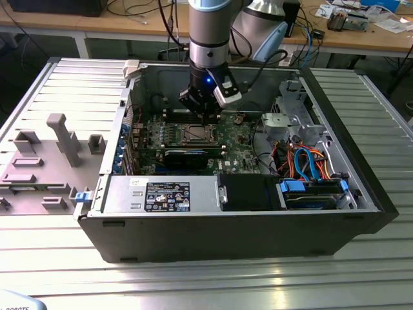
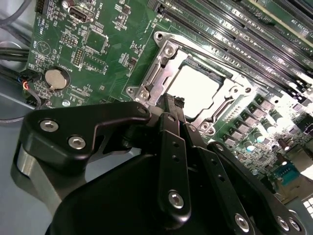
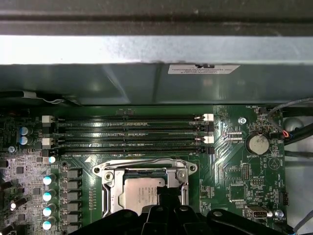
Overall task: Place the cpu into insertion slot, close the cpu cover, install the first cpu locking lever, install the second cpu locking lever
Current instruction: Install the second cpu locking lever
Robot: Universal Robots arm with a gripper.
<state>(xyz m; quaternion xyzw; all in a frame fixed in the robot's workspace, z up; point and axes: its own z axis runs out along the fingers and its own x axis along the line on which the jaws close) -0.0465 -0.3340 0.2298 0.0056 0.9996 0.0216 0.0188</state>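
**Even room light outside, glare and shadow close in**

The exterior view is evenly lit, with soft sheen on the ribbed metal table [image 1: 213,284] and a dim computer case [image 1: 193,239] interior. In the second wrist view the chip [image 2: 195,88] is blown out to near white, and the gripper [image 2: 172,105] is dark and soft. In the first wrist view a bright band glares across the case wall [image 3: 146,49].

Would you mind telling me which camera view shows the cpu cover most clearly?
The second wrist view: the cpu cover lies closed around the bright cpu, its frame seen close. In the first wrist view the cover is partly hidden by the gripper. In the exterior view it is tiny.
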